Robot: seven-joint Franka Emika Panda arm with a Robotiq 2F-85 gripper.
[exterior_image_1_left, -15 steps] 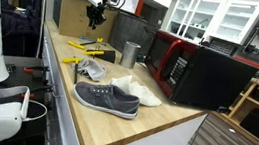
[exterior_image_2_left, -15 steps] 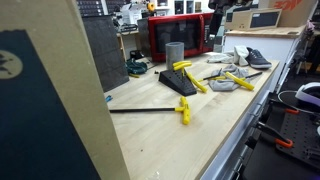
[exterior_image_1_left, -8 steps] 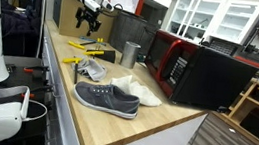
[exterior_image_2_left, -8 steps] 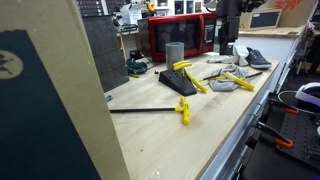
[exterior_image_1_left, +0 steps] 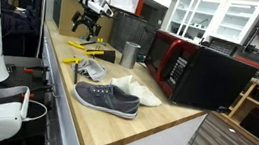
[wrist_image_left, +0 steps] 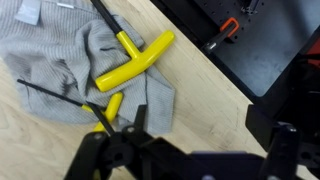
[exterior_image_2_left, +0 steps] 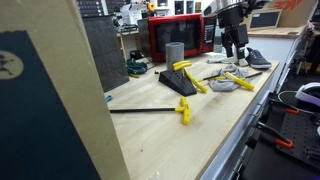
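My gripper (exterior_image_1_left: 86,20) hangs open above the far part of the wooden bench, with nothing between its fingers; it also shows above the cloth in an exterior view (exterior_image_2_left: 234,46). In the wrist view the gripper (wrist_image_left: 210,138) has its jaws spread wide over bare wood. Just left of it lies a crumpled grey cloth (wrist_image_left: 80,65) with a yellow T-handle tool (wrist_image_left: 135,64) on top. A second yellow handle (wrist_image_left: 108,108) pokes out near the left finger. The cloth (exterior_image_2_left: 222,83) and yellow tools (exterior_image_1_left: 90,47) also appear in both exterior views.
A grey shoe (exterior_image_1_left: 106,99) and a white cloth (exterior_image_1_left: 143,90) sit near the bench's front. A metal cup (exterior_image_1_left: 130,53) and a red microwave (exterior_image_1_left: 176,61) stand along the back. A black wedge (exterior_image_2_left: 178,82) and another yellow-handled tool (exterior_image_2_left: 184,110) lie further along.
The jaws have spread from partly closed to wide open. The gripper has moved clearly sideways and a little lower over the cloth and tools.
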